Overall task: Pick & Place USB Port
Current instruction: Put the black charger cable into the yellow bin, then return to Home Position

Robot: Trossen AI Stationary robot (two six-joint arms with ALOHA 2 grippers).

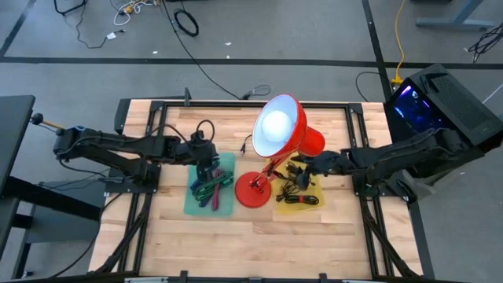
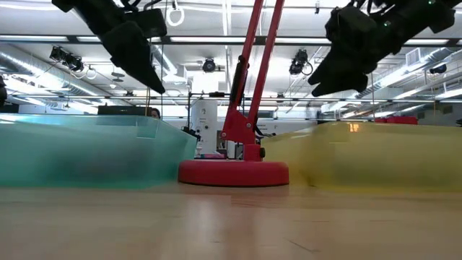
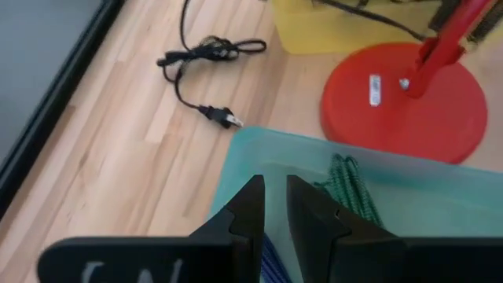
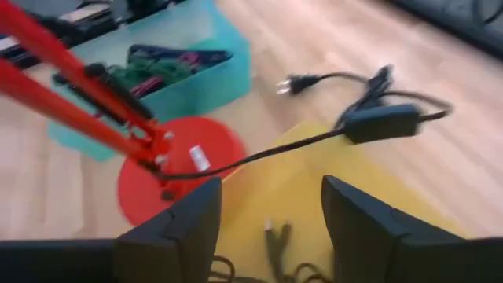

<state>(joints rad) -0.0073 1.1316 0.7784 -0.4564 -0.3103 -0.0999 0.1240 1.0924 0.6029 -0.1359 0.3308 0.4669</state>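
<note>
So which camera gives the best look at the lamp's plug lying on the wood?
The left wrist view: the plug and its cord lie unobstructed beside the teal tray. The right wrist view shows it blurred; the high view, tiny; the low view, not at all.

Black USB cables [image 1: 297,191] tangled in yellow tray [image 1: 314,206], coloured cables [image 1: 209,189] in teal tray [image 1: 229,163]
</note>
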